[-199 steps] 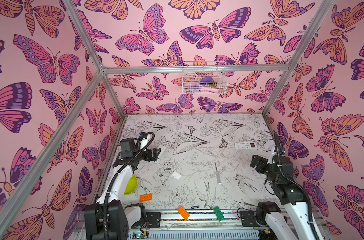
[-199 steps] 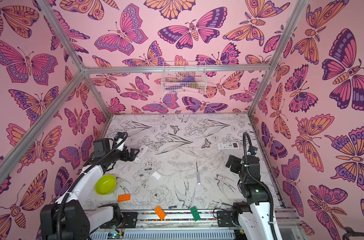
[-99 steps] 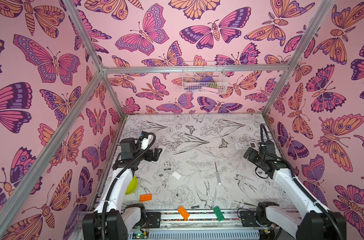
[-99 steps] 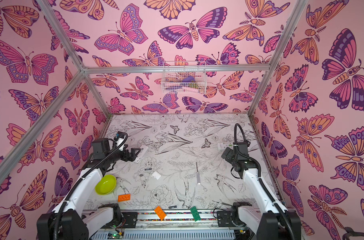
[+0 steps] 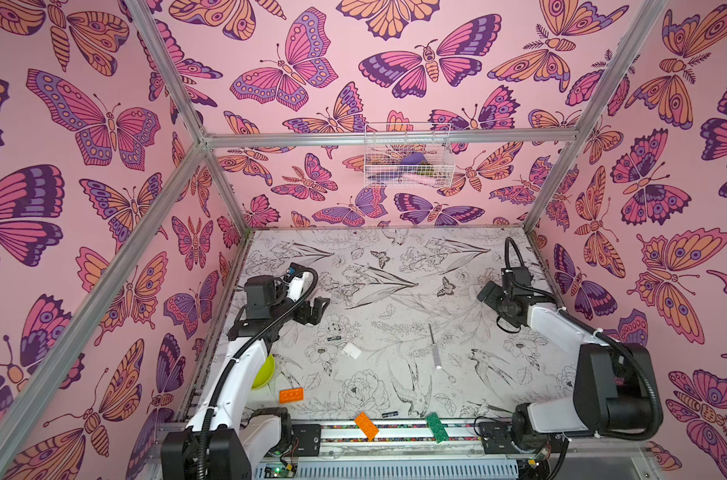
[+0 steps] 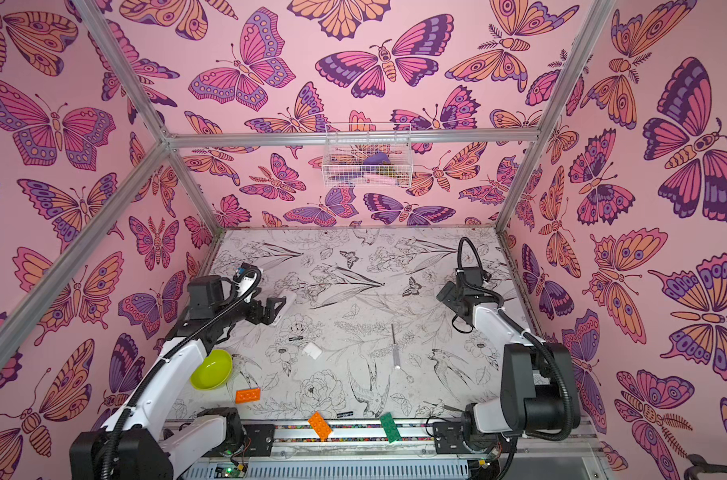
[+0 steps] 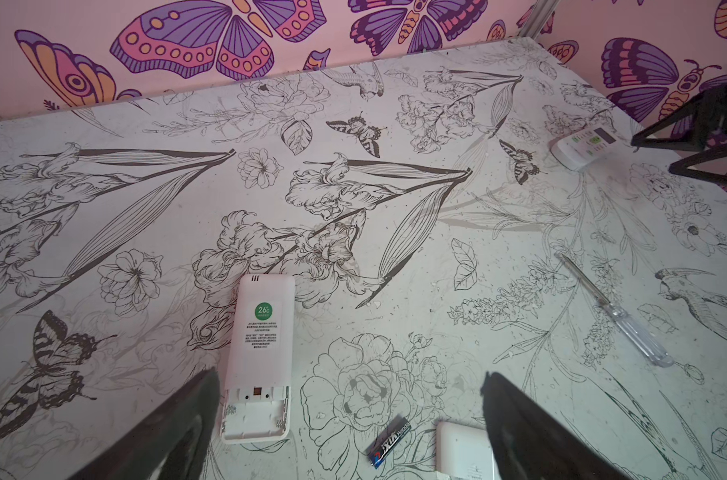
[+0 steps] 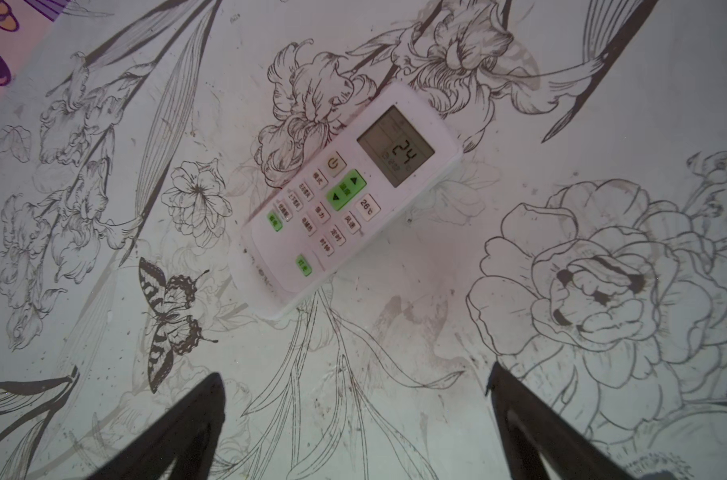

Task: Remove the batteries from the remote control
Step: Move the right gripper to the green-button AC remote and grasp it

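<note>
A white remote control (image 7: 258, 357) lies face down on the table. Its battery bay is uncovered and shows no battery inside. My left gripper (image 7: 349, 378) hovers open well above its bay end, also seen in both top views (image 5: 312, 309) (image 6: 270, 309). One black battery (image 7: 391, 440) lies loose beside the white cover (image 7: 463, 449). Another black battery (image 5: 389, 414) lies near the table's front edge. A second white remote (image 8: 345, 199) lies face up with its display lit. My right gripper (image 8: 353, 378) hangs open above it and hides it in both top views (image 5: 488, 293).
A clear-handled screwdriver (image 5: 434, 347) lies mid-table. A green bowl (image 6: 212, 370) sits under the left arm at the front left. Two orange bricks (image 5: 291, 395) (image 5: 366, 426) and a green brick (image 5: 436, 428) lie along the front rail. A wire basket (image 5: 407, 156) hangs on the back wall.
The right arm has swung down and forward from the front right until its gripper is over the face-up remote. The left gripper has barely moved.
</note>
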Robot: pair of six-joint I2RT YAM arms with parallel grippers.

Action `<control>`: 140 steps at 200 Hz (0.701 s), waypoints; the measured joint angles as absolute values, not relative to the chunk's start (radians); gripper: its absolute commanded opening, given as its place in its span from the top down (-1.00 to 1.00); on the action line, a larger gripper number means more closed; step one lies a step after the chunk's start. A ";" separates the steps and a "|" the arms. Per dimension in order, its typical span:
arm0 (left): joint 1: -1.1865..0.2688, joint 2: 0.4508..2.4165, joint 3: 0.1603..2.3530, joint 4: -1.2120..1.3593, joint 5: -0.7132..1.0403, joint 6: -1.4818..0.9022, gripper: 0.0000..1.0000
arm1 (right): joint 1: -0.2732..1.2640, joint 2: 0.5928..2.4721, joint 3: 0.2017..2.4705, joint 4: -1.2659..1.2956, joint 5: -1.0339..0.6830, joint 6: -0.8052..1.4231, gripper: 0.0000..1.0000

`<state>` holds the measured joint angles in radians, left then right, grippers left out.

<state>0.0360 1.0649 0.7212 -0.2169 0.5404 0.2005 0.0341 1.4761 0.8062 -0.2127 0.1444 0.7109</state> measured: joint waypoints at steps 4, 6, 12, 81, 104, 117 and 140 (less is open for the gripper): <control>0.033 1.062 0.721 -0.217 0.542 0.201 -1.00 | 0.034 1.491 0.810 -0.207 0.144 0.711 -0.99; 0.032 1.061 0.721 -0.217 0.542 0.201 -1.00 | 0.034 1.497 0.813 -0.204 0.143 0.711 -0.99; 0.028 1.057 0.721 -0.217 0.544 0.202 -1.00 | 0.033 1.520 0.822 -0.199 0.141 0.711 -0.99; 0.009 1.025 0.726 -0.242 0.550 0.226 -1.00 | 0.015 1.696 0.922 -0.156 0.131 0.717 -0.99; 0.006 1.014 0.730 -0.249 0.554 0.227 -1.00 | 0.006 1.756 0.968 -0.149 0.135 0.710 -0.99; 0.005 1.007 0.731 -0.257 0.558 0.227 -1.00 | 0.001 1.789 0.997 -0.145 0.138 0.706 -0.99; 0.005 1.003 0.732 -0.263 0.561 0.227 -1.00 | 0.001 1.833 1.048 -0.135 0.128 0.690 -0.99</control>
<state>0.0051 1.0031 0.7319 -0.2630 0.5613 0.2268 0.0013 1.8328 1.0485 -0.1352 0.1280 0.6895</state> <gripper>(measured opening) 0.999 0.992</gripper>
